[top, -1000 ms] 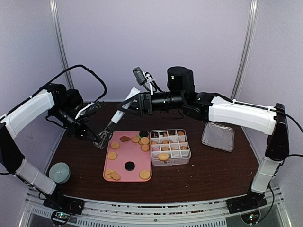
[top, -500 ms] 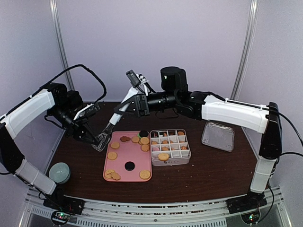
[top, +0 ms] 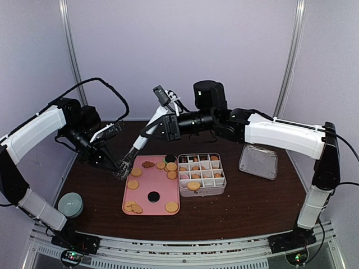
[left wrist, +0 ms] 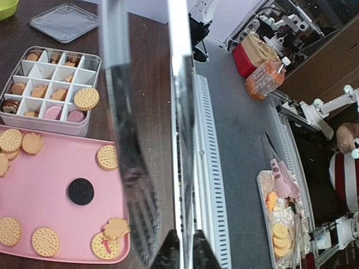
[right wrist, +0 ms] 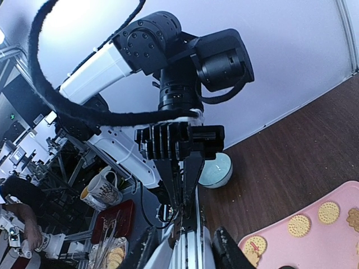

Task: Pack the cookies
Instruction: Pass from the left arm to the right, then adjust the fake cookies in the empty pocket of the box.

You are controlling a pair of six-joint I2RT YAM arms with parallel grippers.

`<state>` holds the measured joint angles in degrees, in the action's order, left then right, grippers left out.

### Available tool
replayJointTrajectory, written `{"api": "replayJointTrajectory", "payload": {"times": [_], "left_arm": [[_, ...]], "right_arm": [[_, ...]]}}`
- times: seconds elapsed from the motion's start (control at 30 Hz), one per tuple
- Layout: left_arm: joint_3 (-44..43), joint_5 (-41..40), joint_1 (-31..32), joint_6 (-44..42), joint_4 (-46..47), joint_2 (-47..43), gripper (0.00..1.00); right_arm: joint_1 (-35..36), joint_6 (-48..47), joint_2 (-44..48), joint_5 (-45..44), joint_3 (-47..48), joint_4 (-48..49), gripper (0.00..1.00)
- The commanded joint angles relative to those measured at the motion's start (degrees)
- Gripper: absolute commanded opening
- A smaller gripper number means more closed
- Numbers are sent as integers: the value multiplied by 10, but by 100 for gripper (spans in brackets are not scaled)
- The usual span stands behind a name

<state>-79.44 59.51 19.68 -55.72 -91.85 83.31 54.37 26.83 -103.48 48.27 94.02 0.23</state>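
Both arms are sharing the tongs (top: 134,150)
Left gripper (top: 115,166) is clamping the head, right gripper (top: 150,130) the handle (re-gripping, I'd guess, before lifting cookies (top: 133,184)).

tongs (left wrist: 143,129): polished metal, mirror finish | tray (left wrist: 45,190): pink plastic, smooth, matt | divider box (left wrist: 45,128): whitish plastic, slight sheen | lid (left wrist: 64,22): clear glossy plastic | table (top: 252,193): dark wood grain, low sheen | cookies (left wrist: 106,157): dry, embossed, matt
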Motion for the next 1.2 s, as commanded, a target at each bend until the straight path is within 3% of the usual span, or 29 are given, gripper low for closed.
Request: {"api": "replayJointTrajectory", "payload": {"times": [0.0,0.1,0.2,0.33,0.57,0.77,0.93,1.17], "left_arm": [[-6,-55,1,87,95,-16,21],[6,-120,1,168,174,-45,49],[10,-198,0,219,225,-69,63],[13,-256,-6,231,248,-107,67],[32,-266,-15,229,253,-128,70],[46,-244,-16,227,252,-120,71],[52,-242,-17,221,251,-122,71],[59,-240,-21,214,247,-126,71]], "right_arm": [[6,-11,56,-88,-32,-32,29],[14,-41,82,-159,-52,-81,28],[26,-78,115,-241,-82,-128,28],[46,-106,168,-346,-134,-177,28],[93,-124,242,-504,-223,-226,28],[122,-136,247,-563,-230,-262,29],[135,-156,242,-606,-213,-274,35],[136,-177,215,-612,-175,-293,36]]}}
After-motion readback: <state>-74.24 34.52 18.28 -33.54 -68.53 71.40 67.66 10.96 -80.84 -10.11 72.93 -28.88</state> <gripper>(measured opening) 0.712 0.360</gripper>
